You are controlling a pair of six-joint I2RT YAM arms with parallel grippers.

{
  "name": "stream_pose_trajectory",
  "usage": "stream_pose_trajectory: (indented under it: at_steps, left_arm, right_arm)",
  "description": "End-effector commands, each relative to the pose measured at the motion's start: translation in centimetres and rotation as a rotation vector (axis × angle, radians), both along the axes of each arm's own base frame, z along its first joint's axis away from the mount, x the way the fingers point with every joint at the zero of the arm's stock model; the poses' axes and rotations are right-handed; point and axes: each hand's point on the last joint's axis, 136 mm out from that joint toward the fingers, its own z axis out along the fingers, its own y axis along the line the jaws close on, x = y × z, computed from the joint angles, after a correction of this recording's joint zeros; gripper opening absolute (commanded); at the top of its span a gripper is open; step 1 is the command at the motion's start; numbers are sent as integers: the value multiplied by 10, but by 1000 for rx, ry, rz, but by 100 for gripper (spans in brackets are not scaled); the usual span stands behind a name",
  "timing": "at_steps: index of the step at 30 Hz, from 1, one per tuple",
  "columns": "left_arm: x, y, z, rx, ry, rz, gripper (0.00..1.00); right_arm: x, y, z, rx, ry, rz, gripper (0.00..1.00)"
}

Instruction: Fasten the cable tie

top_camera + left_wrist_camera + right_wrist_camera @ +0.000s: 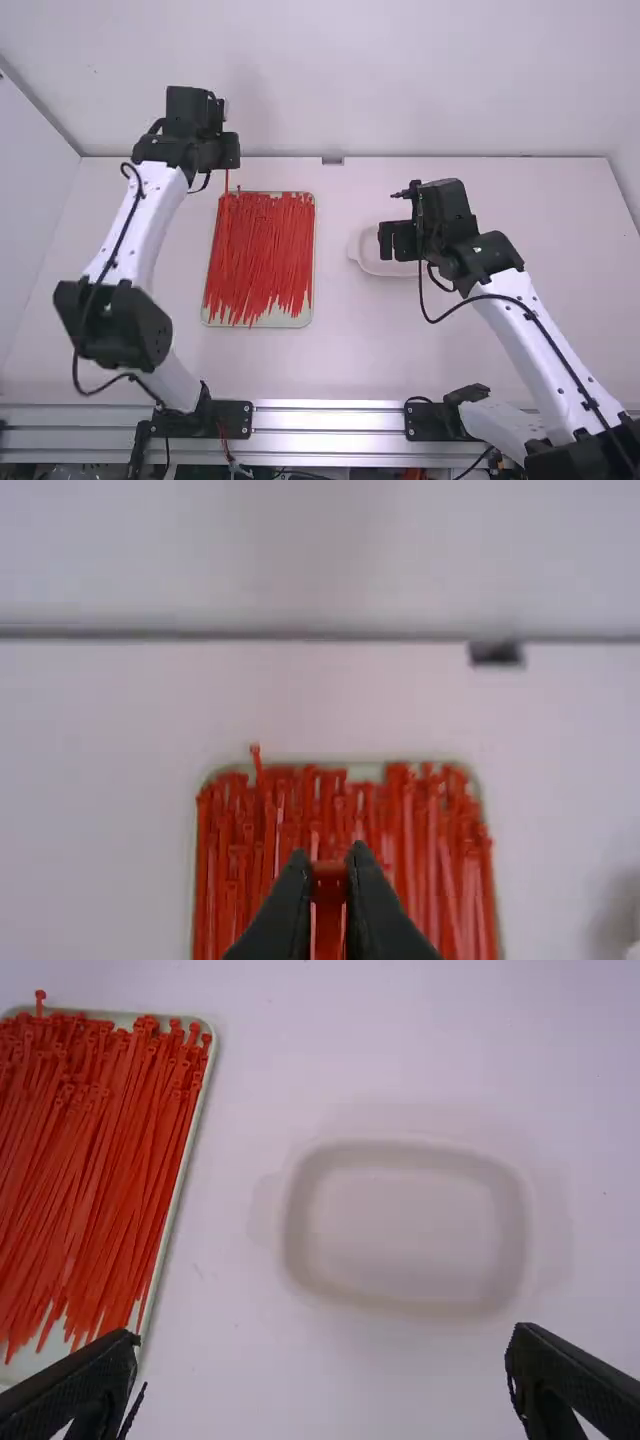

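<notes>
A pale tray left of the table's middle holds a thick pile of red cable ties. My left gripper hangs over the tray's far left corner, shut on a single red cable tie that dangles toward the pile. In the left wrist view that tie is pinched between the closed fingers, above the pile. My right gripper stands open over a shallow white dish and hides part of it. The dish is empty under the gripper. The tie pile lies beside it.
A small grey bracket sits at the table's far edge against the back wall. Bare white table lies left of the tray, right of the dish and along the front, where a metal rail carries the arm bases.
</notes>
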Motion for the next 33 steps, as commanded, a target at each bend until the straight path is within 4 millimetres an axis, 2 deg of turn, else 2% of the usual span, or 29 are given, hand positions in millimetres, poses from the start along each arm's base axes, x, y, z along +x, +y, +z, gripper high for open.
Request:
stream_pose_trajectory:
  at_steps: [1,3,7,11,16,18,20,23,30,33]
  left_arm:
    - [-23,3,21,39,-43,29,2]
    - [-38,1,32,38,-76,23,2]
    - [-60,1,34,31,-105,23,2]
    - [-81,3,21,8,-133,40,2]
    - [-98,2,2,-62,-182,73,2]
    - [-100,-3,0,-79,-200,48,2]
    - [-104,-18,-1,-149,-242,-21,2]
    - [-103,-30,2,-191,-267,-77,2]
    - [-100,-54,26,-342,-336,-166,2]
    - [-99,-64,45,-409,-392,-209,2]
  right_arm:
    - [6,1,15,12,-34,-6,98]
    - [6,1,15,16,-35,-4,98]
    - [6,2,15,17,-36,-4,98]
    - [5,11,18,57,-37,29,98]
    - [5,25,25,124,-48,83,98]
    - [5,29,27,138,-54,99,98]
    - [4,43,35,190,-73,172,98]
    - [4,53,42,236,-90,216,98]
    - [2,79,68,368,-156,343,98]
    - [-1,93,84,436,-195,421,98]
